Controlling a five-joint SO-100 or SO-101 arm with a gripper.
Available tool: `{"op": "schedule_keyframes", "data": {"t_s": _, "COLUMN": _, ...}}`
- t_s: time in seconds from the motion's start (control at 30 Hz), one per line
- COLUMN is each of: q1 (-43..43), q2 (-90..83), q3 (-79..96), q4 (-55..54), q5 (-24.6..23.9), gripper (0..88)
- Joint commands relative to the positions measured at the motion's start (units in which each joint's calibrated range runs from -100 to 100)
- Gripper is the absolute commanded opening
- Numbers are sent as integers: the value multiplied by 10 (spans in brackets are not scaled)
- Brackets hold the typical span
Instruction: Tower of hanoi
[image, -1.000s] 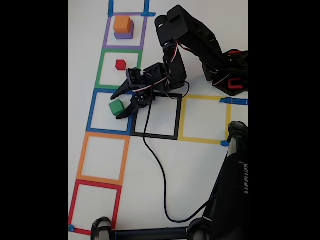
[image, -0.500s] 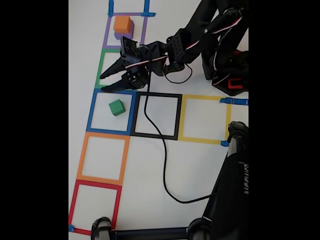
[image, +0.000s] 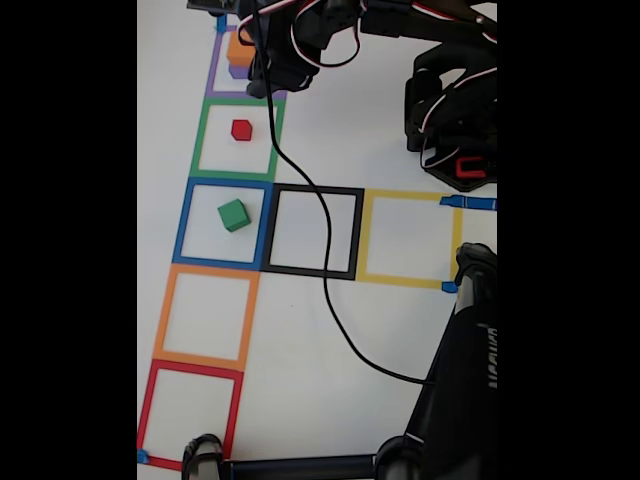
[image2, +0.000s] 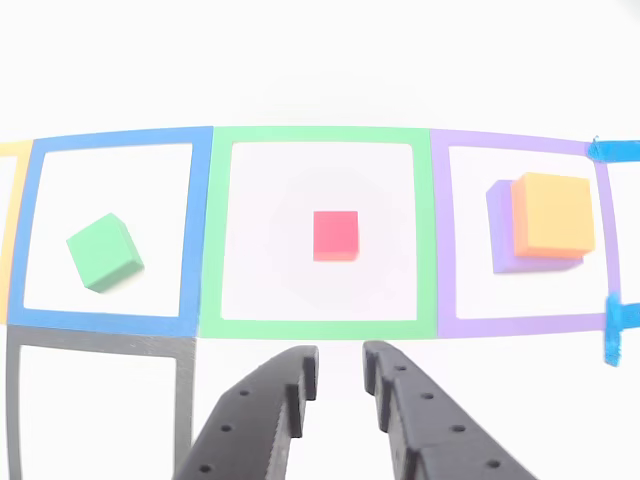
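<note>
Taped coloured squares form a row on the white table. In the blue square lies a green cube (image: 233, 214) (image2: 103, 252). A small red cube (image: 241, 129) (image2: 335, 235) sits in the middle of the green square. An orange cube (image: 240, 48) (image2: 553, 215) rests on top of a purple cube (image: 237, 71) (image2: 499, 228) in the purple square. In the other view my gripper (image2: 340, 362) hangs high above the near edge of the green square, open by a narrow gap and holding nothing. The fixed view shows the arm (image: 290, 45) reaching over the purple square, partly covering the stack.
Black (image: 312, 190), yellow (image: 408, 196), orange (image: 205, 271) and red (image: 190, 368) taped squares hold nothing. A black cable (image: 325, 260) trails across the black square. The arm base (image: 455, 120) stands at the right, and a dark stand (image: 465, 380) fills the lower right corner.
The arm has risen from beside the green cube and swung up the picture, past the green square, to the purple one. The jaws have narrowed. No cube has moved.
</note>
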Motion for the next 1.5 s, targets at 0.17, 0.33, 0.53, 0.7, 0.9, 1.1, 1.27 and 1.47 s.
{"op": "schedule_keyframes", "data": {"t_s": 0.17, "q1": 158, "q2": -71, "q3": -75, "q4": 116, "q5": 68, "gripper": 19}}
{"op": "schedule_keyframes", "data": {"t_s": 0.33, "q1": 173, "q2": -103, "q3": -25, "q4": 107, "q5": 68, "gripper": 15}}
{"op": "schedule_keyframes", "data": {"t_s": 0.53, "q1": 173, "q2": -108, "q3": 215, "q4": -190, "q5": 68, "gripper": 100}}
{"op": "schedule_keyframes", "data": {"t_s": 0.7, "q1": 191, "q2": -84, "q3": 318, "q4": -350, "q5": 68, "gripper": 153}}
{"op": "schedule_keyframes", "data": {"t_s": 0.9, "q1": 172, "q2": -35, "q3": 401, "q4": -520, "q5": 68, "gripper": 188}}
{"op": "schedule_keyframes", "data": {"t_s": 1.1, "q1": 140, "q2": 55, "q3": 515, "q4": -789, "q5": 68, "gripper": 283}}
{"op": "schedule_keyframes", "data": {"t_s": 1.27, "q1": 114, "q2": 140, "q3": 555, "q4": -954, "q5": 68, "gripper": 318}}
{"op": "schedule_keyframes", "data": {"t_s": 1.47, "q1": 90, "q2": 273, "q3": 586, "q4": -1162, "q5": 68, "gripper": 329}}
